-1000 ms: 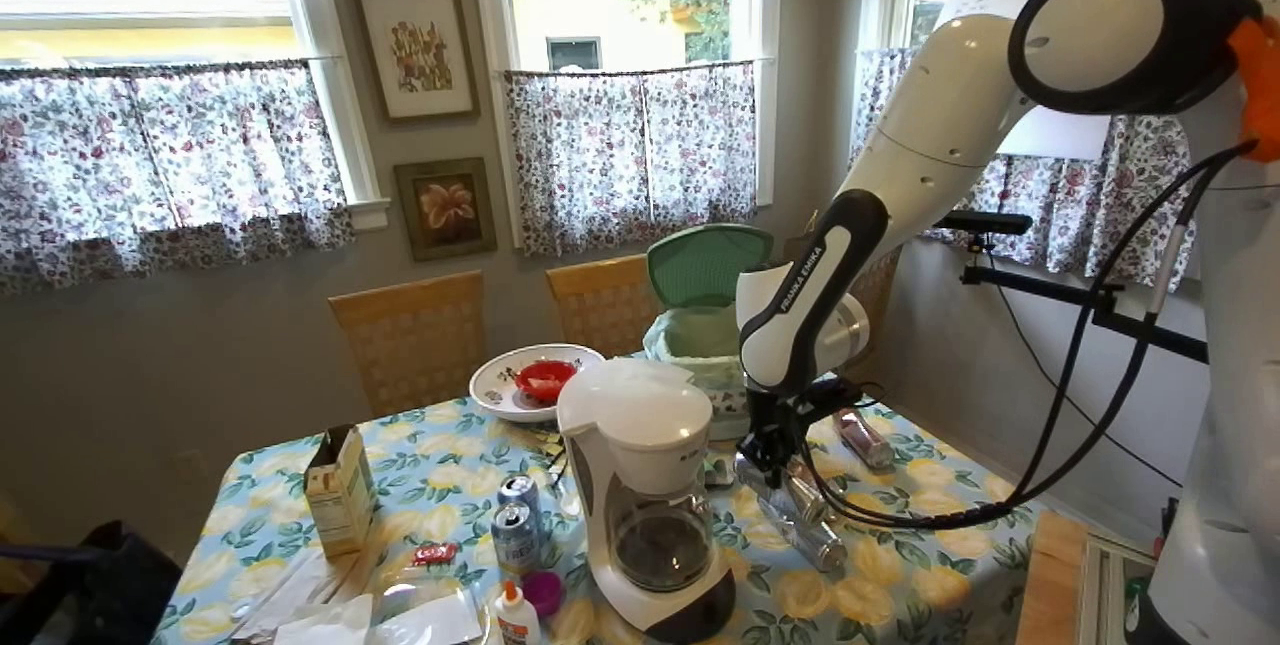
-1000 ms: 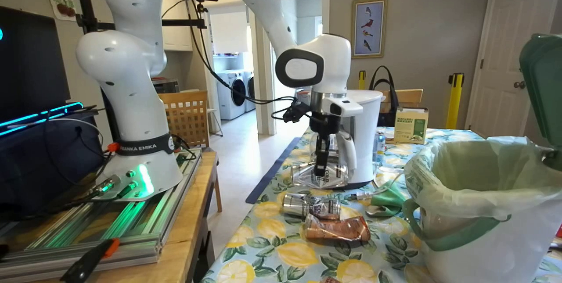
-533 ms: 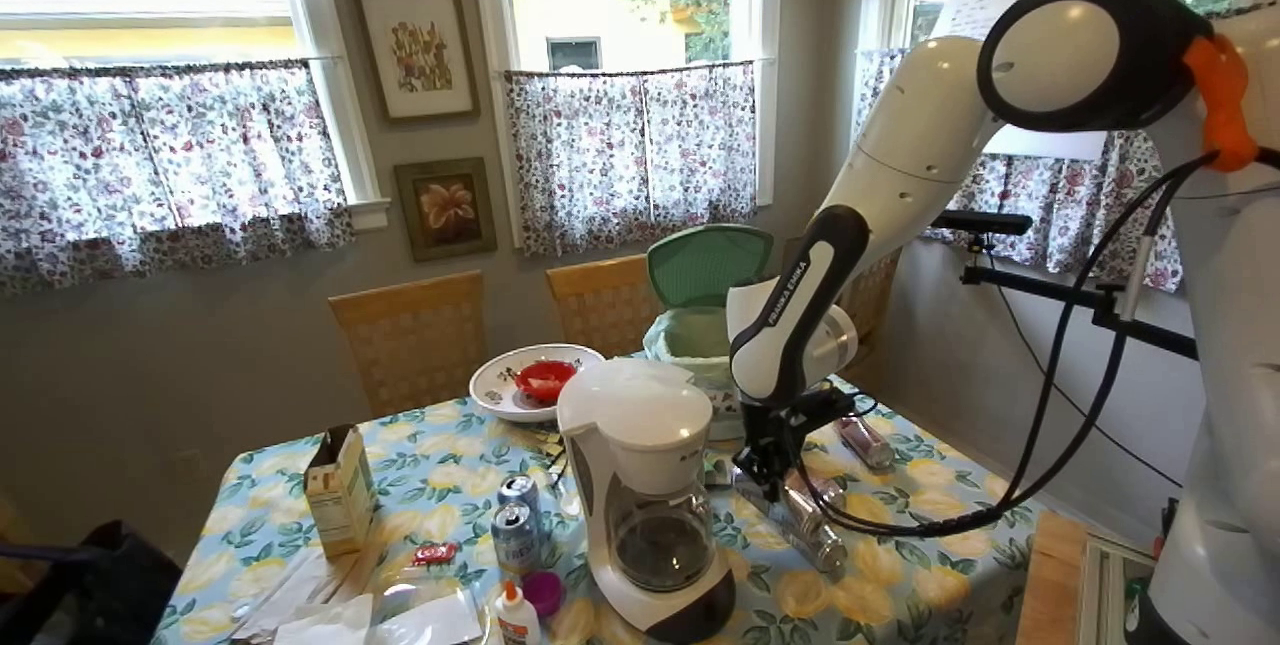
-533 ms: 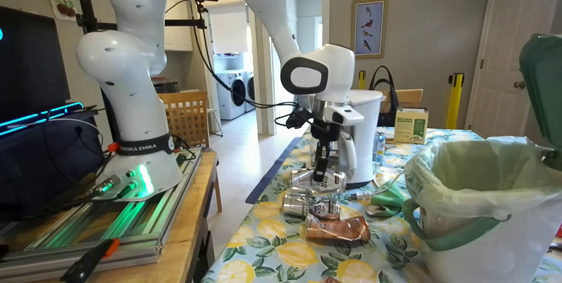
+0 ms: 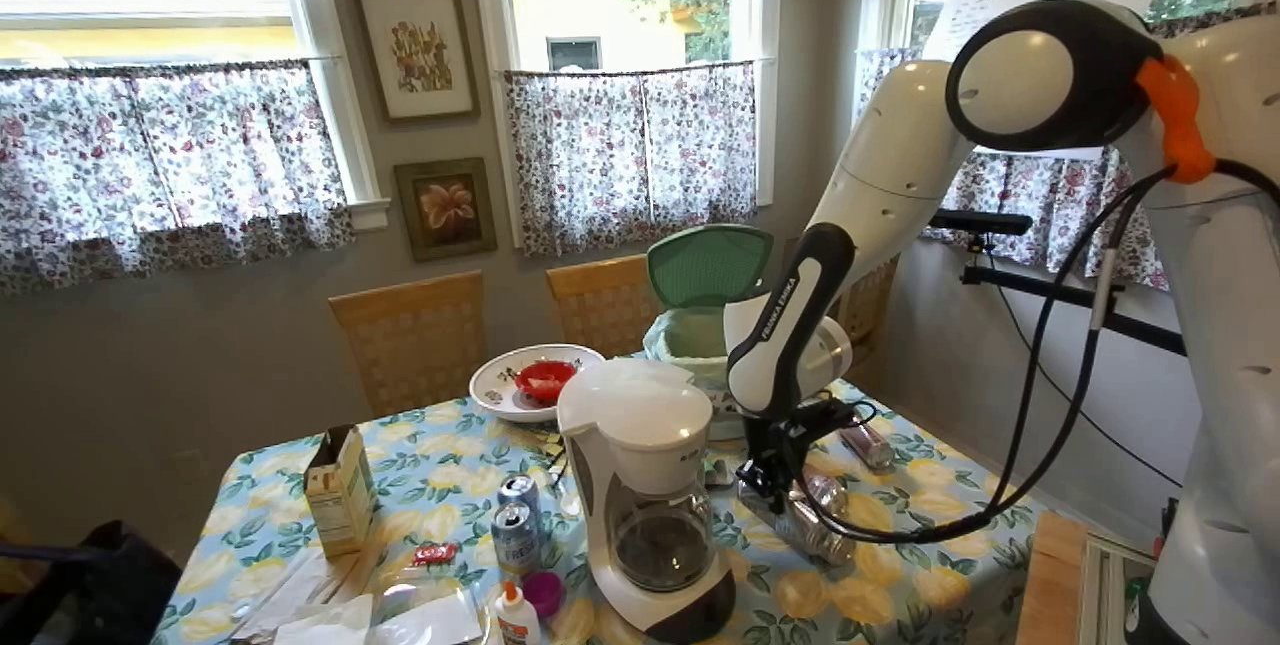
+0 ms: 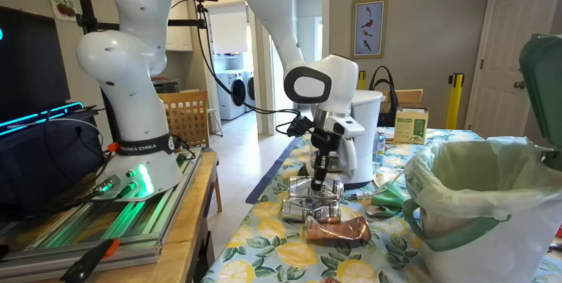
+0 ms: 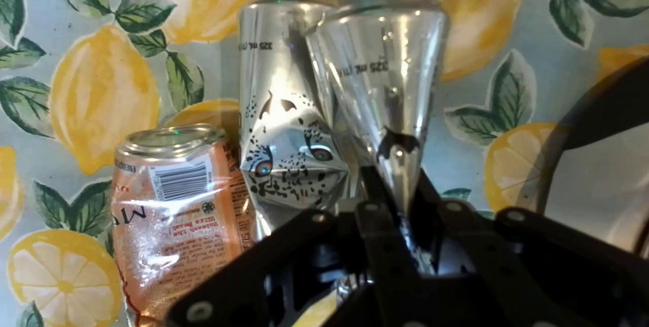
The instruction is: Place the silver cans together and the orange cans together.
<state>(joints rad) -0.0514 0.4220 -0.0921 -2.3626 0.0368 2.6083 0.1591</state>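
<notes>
Pincer (image 7: 397, 181) clamped on a crumpled silver can (image 7: 383, 83), I hold it beside a second silver can (image 7: 289, 159).
An orange can (image 7: 170, 230) lies next to the latter; a white dish (image 5: 493, 388) holds a red bowl (image 5: 546, 381), the bin (image 6: 487, 252) a pale liner (image 6: 463, 197).

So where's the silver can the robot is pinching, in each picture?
In an exterior view: the pinched silver can is low, just right of the coffee maker.
In an exterior view: the can is right of the middle, just above another silver can.
In the wrist view: the can runs from near the top down into the gripper.
All three share: the lemon tablecloth.
</notes>
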